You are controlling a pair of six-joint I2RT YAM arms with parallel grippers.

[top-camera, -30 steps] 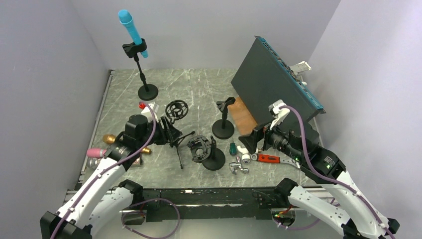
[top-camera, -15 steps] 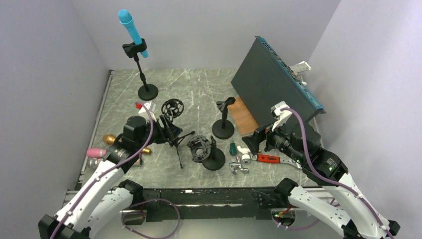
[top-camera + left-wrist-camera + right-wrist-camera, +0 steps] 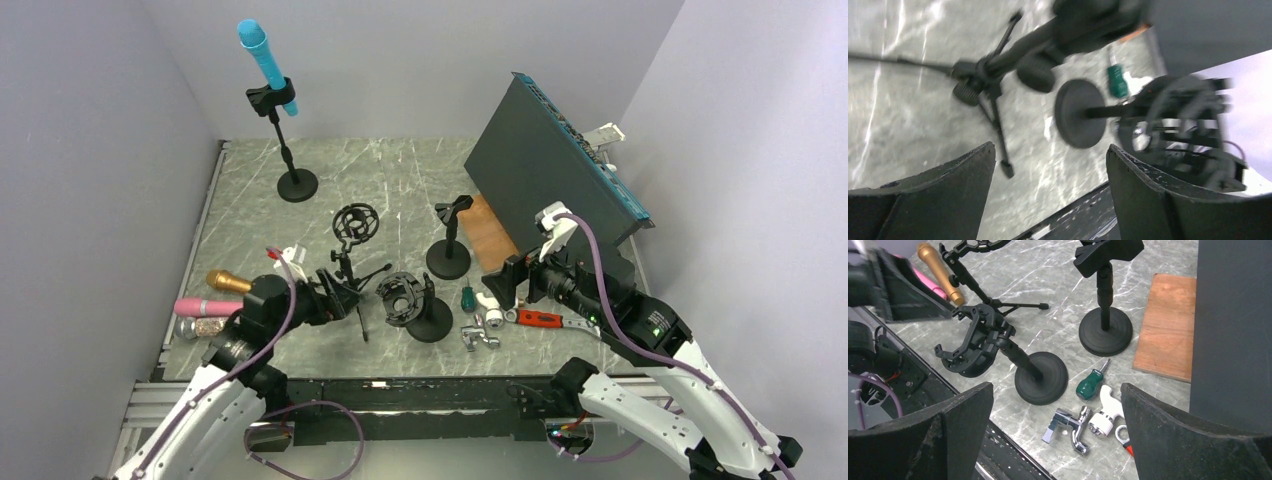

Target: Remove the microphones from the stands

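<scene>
The blue microphone (image 3: 265, 60) sits tilted in the black clip of a tall stand (image 3: 297, 185) at the back left of the table, far from both grippers. It shows only in the top view. My left gripper (image 3: 335, 295) is open and empty, low at the near left beside a small tripod; its jaws also stand wide apart in the left wrist view (image 3: 1050, 190). My right gripper (image 3: 505, 285) is open and empty at the near right, above small tools, and its jaws frame them in the right wrist view (image 3: 1055, 435).
A shock mount on a tripod (image 3: 355, 225), an upright shock-mount stand (image 3: 410, 300) and an empty clip stand (image 3: 450, 235) fill the middle. Gold (image 3: 228, 282) and pink (image 3: 205, 306) microphones lie at left. A green screwdriver (image 3: 1091, 382), chrome tap (image 3: 1070, 429) and dark leaning panel (image 3: 550, 165) are at right.
My left arm has drawn back toward the near edge, uncovering the gold and pink microphones. The right arm has hardly moved. The blue microphone has not moved.
</scene>
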